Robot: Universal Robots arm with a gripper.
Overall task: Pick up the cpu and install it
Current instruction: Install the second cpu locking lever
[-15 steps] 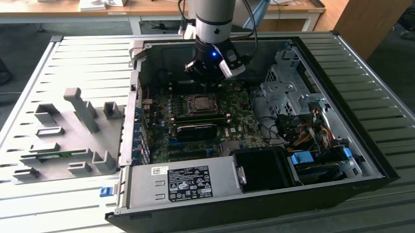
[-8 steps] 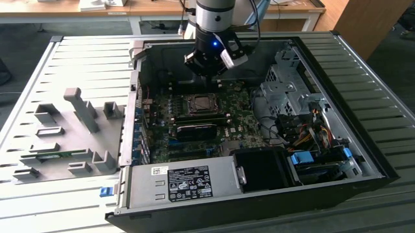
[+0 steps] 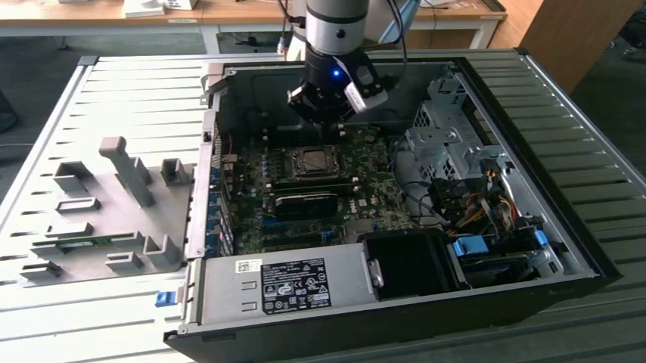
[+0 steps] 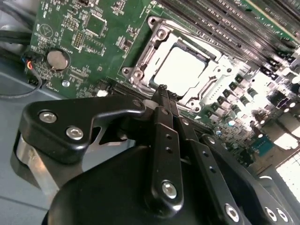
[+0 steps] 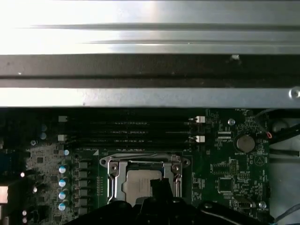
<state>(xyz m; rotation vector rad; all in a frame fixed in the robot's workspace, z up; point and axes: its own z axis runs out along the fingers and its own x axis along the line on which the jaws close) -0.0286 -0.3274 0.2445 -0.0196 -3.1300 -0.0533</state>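
While the open computer case (image 3: 485, 83) lies on its side across a slatted grey desk (image 3: 565, 98), the robot arm (image 3: 333, 30) reaches down into it from above. To the exterior view's left of the case sits a grey fixture plate (image 3: 101, 219) with upright blocks. Inside the case, a green motherboard (image 3: 302, 189) fills the floor, with a drive cage and bundled cables on the exterior view's right.

The end effector (image 4: 161, 91) hangs just above the processor socket (image 4: 176, 65), its two black fingers pressed together at the tips with nothing between them. The cpu (image 4: 180, 70) already rests flat inside the socket frame, its pale metal top showing bright in the second wrist view and grey in the first wrist view (image 5: 138, 185). It looks level and square to the frame.

I judge the placing done. The care now is to leave the chip undisturbed: the closed fingertips sit very near its edge, so any sideways drift could nudge it off its seat
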